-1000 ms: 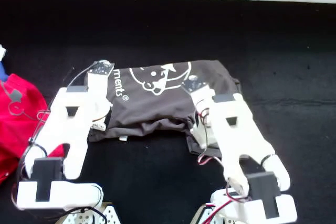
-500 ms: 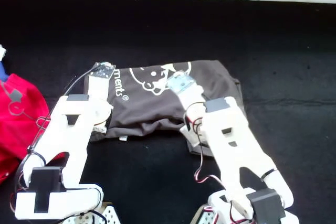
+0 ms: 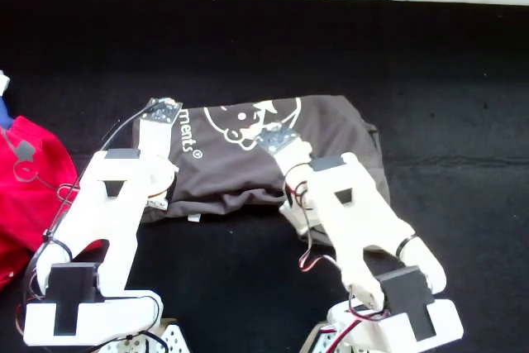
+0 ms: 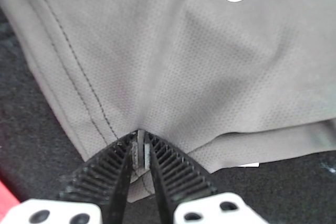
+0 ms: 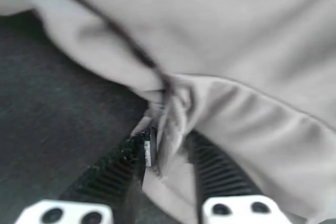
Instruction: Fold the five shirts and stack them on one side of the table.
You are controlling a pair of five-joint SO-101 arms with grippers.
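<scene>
Left tool (image 4: 140,139) pinches gray shirt's (image 3: 240,163) left edge, right tool (image 5: 168,145) pinches its bunched right edge; shirt half-folded, wrinkled, w/ white print up.

The shirt (image 3: 235,173) lay in the middle of the table (image 3: 264,47), a second shirt (image 3: 25,183) well to its left (at the table's edge).

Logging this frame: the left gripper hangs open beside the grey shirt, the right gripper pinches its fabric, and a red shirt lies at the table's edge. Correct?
No. The left gripper is not open: the left wrist view shows its jaws shut on the hem of the grey shirt. The right gripper does pinch the fabric, and the red shirt lies at the edge of the table.
</scene>
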